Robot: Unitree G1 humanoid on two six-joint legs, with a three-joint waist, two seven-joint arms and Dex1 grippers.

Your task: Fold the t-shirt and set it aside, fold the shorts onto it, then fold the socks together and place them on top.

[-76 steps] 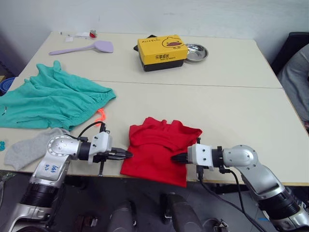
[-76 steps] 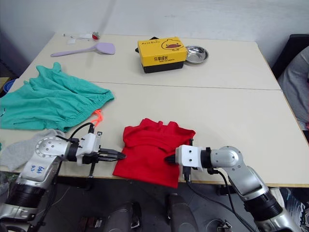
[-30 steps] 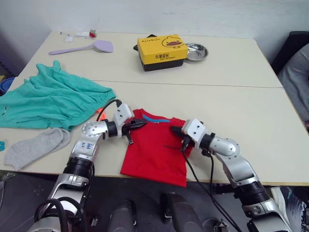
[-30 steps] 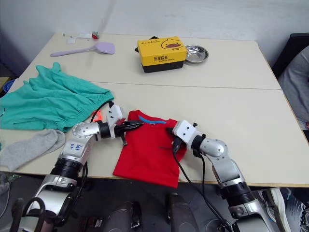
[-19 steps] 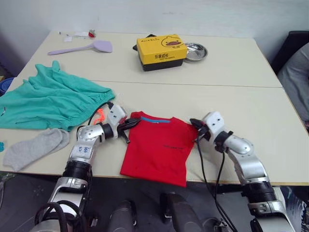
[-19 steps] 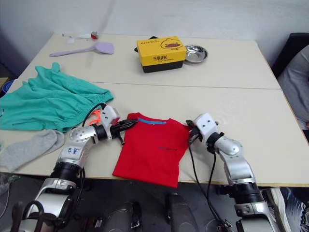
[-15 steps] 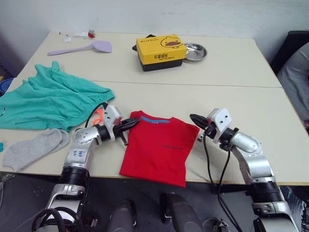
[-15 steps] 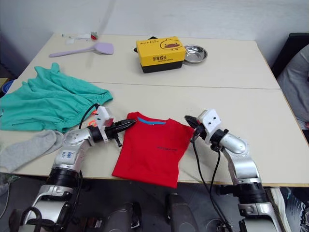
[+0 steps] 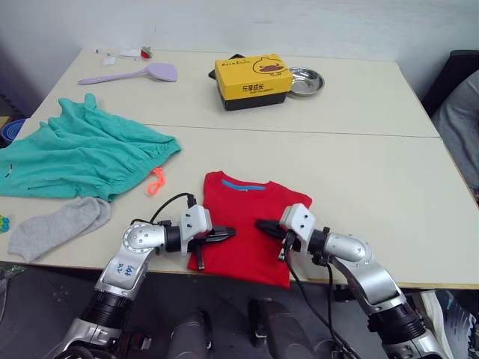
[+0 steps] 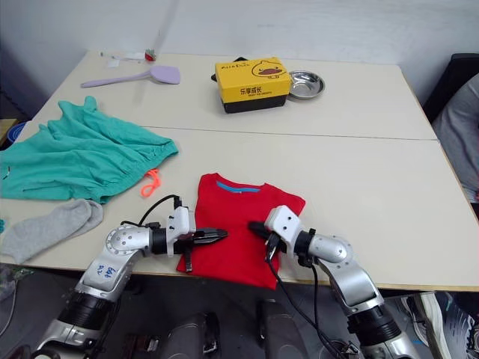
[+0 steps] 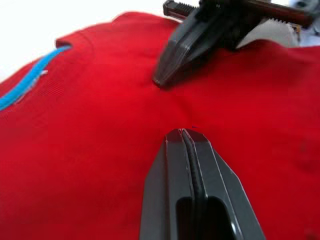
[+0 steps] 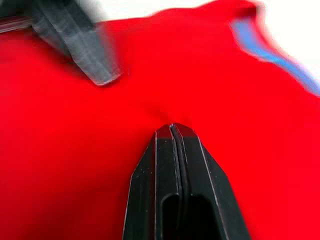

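The red t-shirt lies flat by the table's front edge, with its blue neck label at the far end. My left gripper is shut, and its tip rests on the shirt's left half. My right gripper is shut too, its tip on the shirt's middle. The two tips point at each other a few centimetres apart. At the left, the teal shorts are spread out with the orange drawstring trailing. The grey socks lie in front of the shorts.
At the back stand a yellow box and a metal bowl, with a purple spatula to their left. A person's grey sleeve shows at the right edge. The shirt's hem reaches the table's front edge.
Both grippers have left the shirt's shoulders by the collar. They have drawn back toward the front edge and come inward onto the shirt's middle. The shirt lies much as before.
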